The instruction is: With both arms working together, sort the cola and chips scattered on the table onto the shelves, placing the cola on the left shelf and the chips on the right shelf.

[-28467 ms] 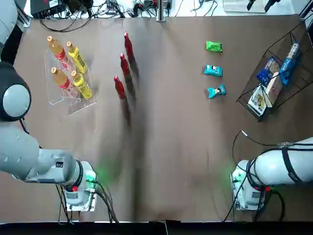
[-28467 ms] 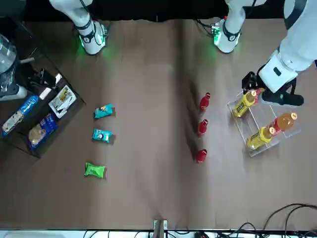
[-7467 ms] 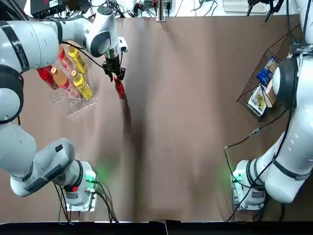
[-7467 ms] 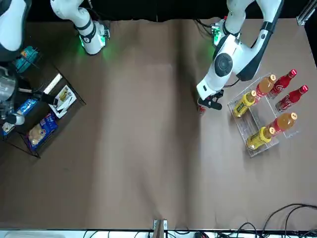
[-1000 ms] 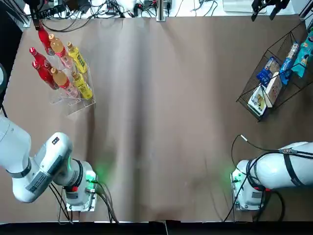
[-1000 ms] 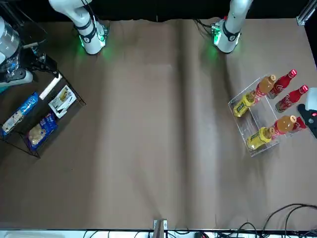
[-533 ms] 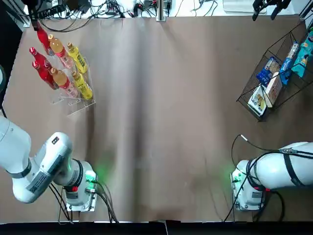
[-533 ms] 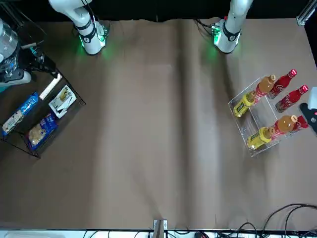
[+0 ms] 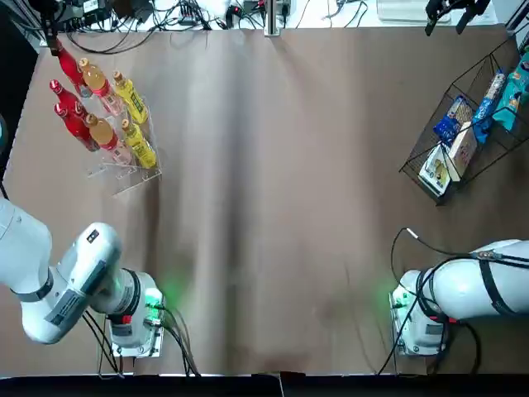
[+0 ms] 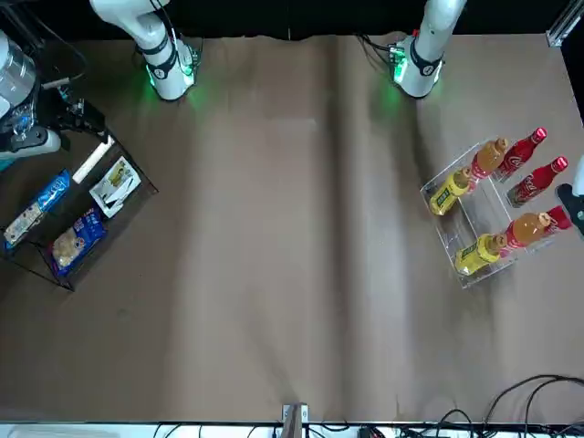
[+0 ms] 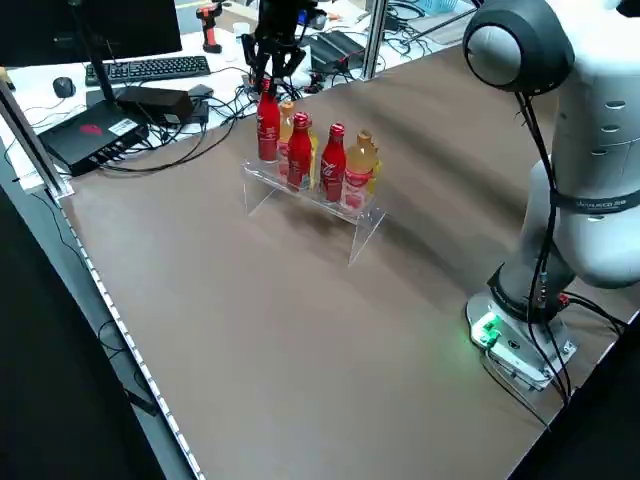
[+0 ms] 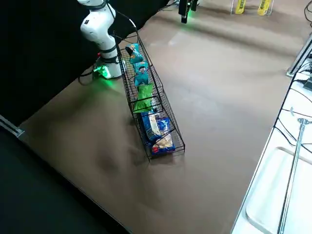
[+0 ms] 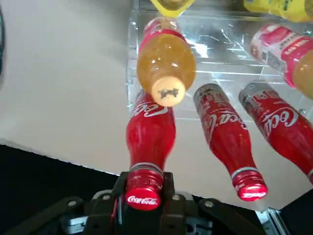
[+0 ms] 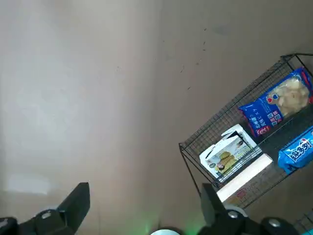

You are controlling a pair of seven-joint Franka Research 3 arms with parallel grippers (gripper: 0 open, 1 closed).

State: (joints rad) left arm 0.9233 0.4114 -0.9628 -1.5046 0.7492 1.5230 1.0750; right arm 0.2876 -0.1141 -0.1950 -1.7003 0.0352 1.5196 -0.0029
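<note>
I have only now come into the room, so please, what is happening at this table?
The robot's left hand has its fingers closed on a cola bottle at the clear shelf. Two other cola bottles stand there. The right hand is open; the chips are in the wire rack.

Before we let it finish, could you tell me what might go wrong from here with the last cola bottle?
The left fingers grip the bottle near its cap, so it could swing or tip on release. It sits close to an orange-capped bottle, which a sideways nudge might topple. The stand is crowded too, so retreating could disturb its neighbours.
</note>
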